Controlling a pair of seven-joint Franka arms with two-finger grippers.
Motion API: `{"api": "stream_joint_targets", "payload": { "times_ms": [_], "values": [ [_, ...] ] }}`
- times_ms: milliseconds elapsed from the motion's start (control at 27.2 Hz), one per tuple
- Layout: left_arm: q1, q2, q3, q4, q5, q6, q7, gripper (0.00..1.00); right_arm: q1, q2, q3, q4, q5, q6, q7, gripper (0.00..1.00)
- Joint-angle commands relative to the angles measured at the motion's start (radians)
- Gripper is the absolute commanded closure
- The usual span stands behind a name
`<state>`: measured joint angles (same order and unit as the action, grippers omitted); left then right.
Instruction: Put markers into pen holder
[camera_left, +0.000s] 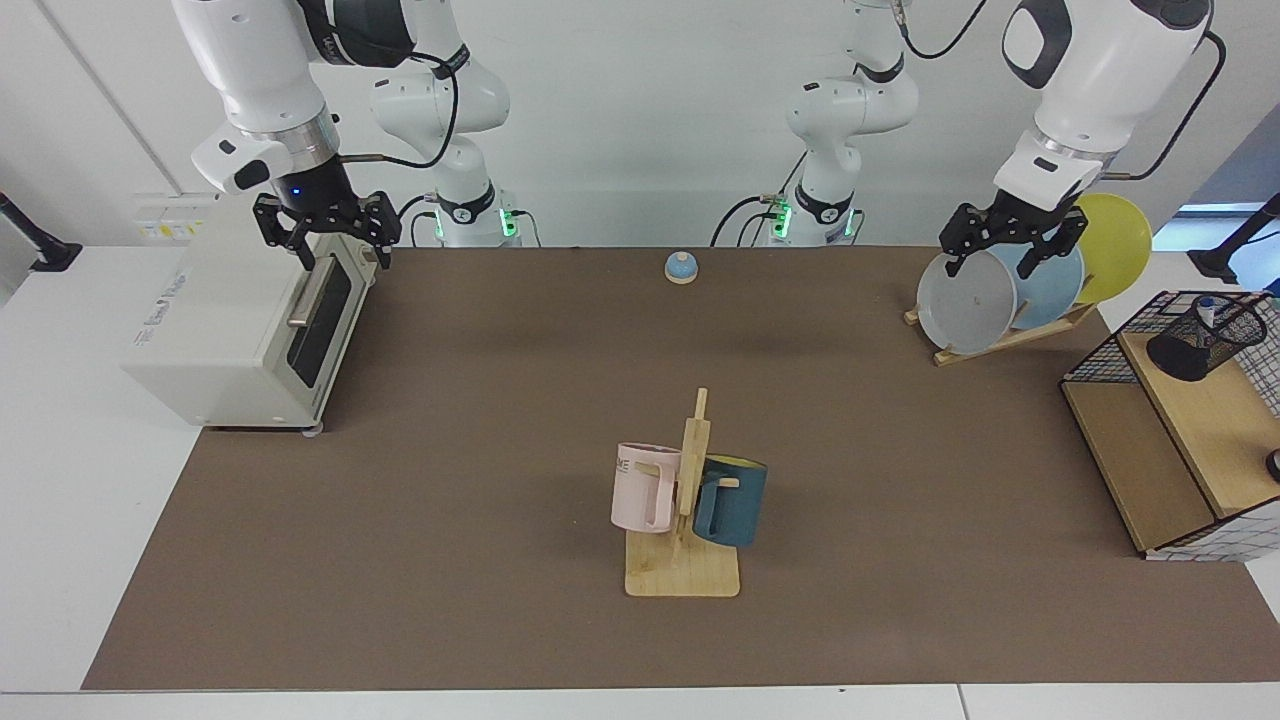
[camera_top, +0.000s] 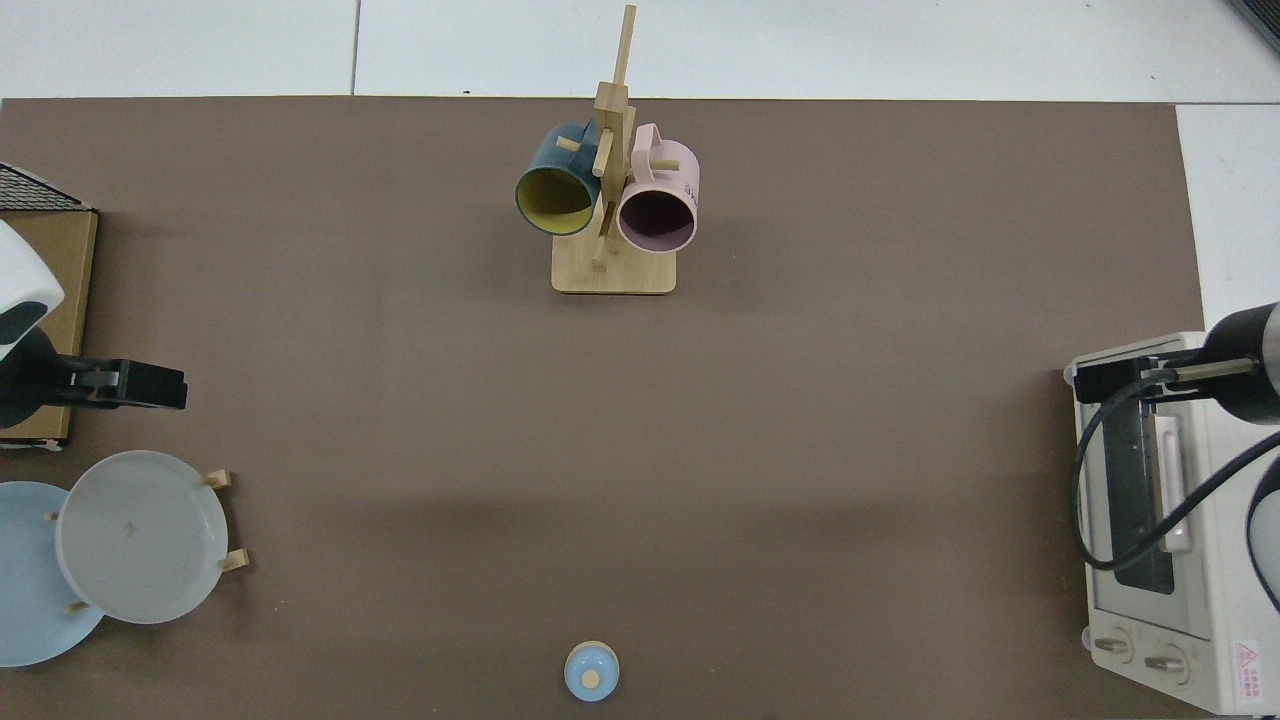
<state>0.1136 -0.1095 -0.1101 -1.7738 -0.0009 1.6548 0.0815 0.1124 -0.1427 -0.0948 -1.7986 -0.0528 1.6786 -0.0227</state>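
The black mesh pen holder (camera_left: 1200, 342) stands on the upper wooden shelf of the wire rack at the right of the facing view. One marker (camera_left: 1208, 308) stands inside it, its blue cap showing above the rim. My left gripper (camera_left: 990, 264) hangs open and empty high over the plates, well apart from the holder; from above it (camera_top: 145, 385) sits near the mat's left edge. My right gripper (camera_left: 343, 258) waits open above the toaster oven's door, also in the top view (camera_top: 1105, 377). In the top view the pen holder is out of view.
A wire rack with wooden shelves (camera_left: 1160, 440) stands at the right edge. Grey, blue and yellow plates (camera_left: 965, 300) lean in a wooden stand. A toaster oven (camera_left: 240, 330) stands at the left. Pink and teal mugs hang on a wooden tree (camera_left: 685, 500). A small blue bell (camera_left: 681, 267) sits at the back.
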Motion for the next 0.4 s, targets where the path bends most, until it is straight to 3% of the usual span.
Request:
{"api": "stream_joint_targets", "payload": {
  "times_ms": [0, 368],
  "values": [
    [-0.002, -0.015, -0.003, -0.01, 0.005, -0.039, -0.023, 0.0, -0.014, -0.006, 0.006, -0.001, 0.014, 0.004, -0.008, 0.0],
    [-0.025, -0.016, 0.004, -0.01, 0.005, -0.035, -0.008, 0.0, -0.014, -0.006, 0.006, -0.001, 0.014, 0.004, -0.008, 0.0]
  ]
}}
